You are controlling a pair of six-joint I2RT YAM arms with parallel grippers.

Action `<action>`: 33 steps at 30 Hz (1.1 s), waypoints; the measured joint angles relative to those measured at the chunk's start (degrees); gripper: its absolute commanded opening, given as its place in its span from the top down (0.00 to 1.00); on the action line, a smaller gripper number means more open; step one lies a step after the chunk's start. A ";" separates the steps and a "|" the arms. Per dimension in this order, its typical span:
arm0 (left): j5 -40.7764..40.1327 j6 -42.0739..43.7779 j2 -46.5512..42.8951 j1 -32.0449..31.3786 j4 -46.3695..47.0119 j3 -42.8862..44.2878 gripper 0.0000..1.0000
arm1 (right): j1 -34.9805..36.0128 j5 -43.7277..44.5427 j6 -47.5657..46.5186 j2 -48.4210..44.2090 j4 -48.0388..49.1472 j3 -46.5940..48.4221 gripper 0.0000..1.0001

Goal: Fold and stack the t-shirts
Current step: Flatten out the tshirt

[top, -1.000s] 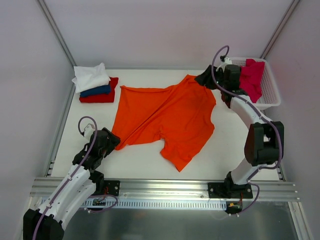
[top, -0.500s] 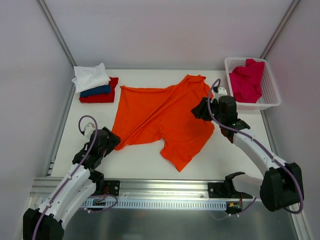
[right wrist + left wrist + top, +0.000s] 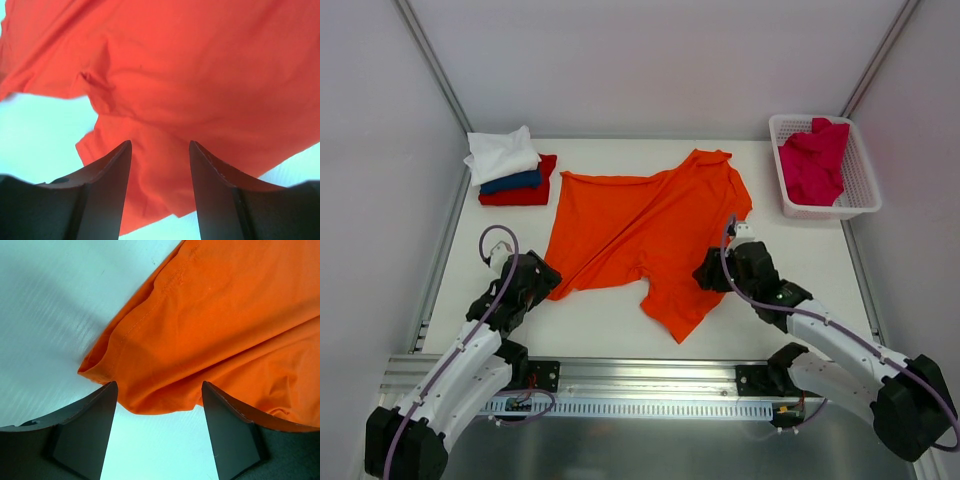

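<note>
You are working, by my reading, on the spreading-out step for the orange shirt [image 3: 650, 235]. It is lying in the middle of the table [image 3: 610, 325], opened out but twisted, with creases running across its body and one end pointing toward the near edge. No fold is showing on it yet. Three finished shirts are sitting in a stack at the far left: the white shirt [image 3: 502, 152] on top, the dark blue shirt [image 3: 510, 183] under it, the red shirt [image 3: 525, 194] at the bottom. The pink shirt [image 3: 815, 160] is lying bunched in the basket [image 3: 865, 205] at the far right.

Your left gripper [image 3: 545, 280] is hovering at the orange shirt's near left corner with its jaws standing well apart. Its wrist view is showing the hemmed corner lying between the fingers, which are not pinching it. Your right gripper [image 3: 705, 277] is poised over the shirt's near right side, jaws likewise parted and gripping nothing. Cloth is filling the gap between its fingers, and I cannot tell whether they are touching it.

The next move, I think, is calling for both grippers to come down and close on cloth, the left on that hem corner and the right on the edge below it. They would then be drawing apart to flatten the creases before any fold. At the left corner the cloth is looking doubled over, so you may be picking up more than one layer there.
</note>
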 measured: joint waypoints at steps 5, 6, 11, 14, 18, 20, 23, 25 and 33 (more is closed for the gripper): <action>-0.04 0.09 0.52 0.00 0.02 0.22 0.31 | 7.10 3.74 2.78 -3.56 -1.25 -3.76 0.47; -0.04 0.11 0.66 0.00 0.00 0.22 0.31 | 8.57 4.61 3.48 -4.24 -1.53 -4.31 0.47; -0.11 0.46 1.73 0.00 0.04 0.42 0.31 | 18.12 9.92 7.41 -6.01 -3.67 -5.88 0.47; -0.11 0.68 2.32 0.00 0.09 0.55 0.31 | 24.48 13.22 9.90 -6.21 -4.85 -5.90 0.47; -0.09 0.96 2.89 0.00 0.70 0.63 0.31 | 30.93 16.74 12.74 -5.20 -5.22 -5.90 0.47; -0.09 1.09 3.04 0.00 0.90 0.66 0.31 | 32.98 17.88 13.79 -3.41 -4.85 -5.90 0.47; -0.09 1.18 3.04 0.00 1.07 0.74 0.31 | 34.38 18.80 14.82 0.22 -3.54 -5.90 0.47; -0.09 1.27 3.02 0.00 1.18 0.92 0.32 | 34.60 19.06 15.08 2.86 -1.36 -6.16 0.47; -0.09 1.42 2.91 0.00 1.29 1.01 0.31 | 34.73 19.41 15.96 12.70 10.21 -7.56 0.47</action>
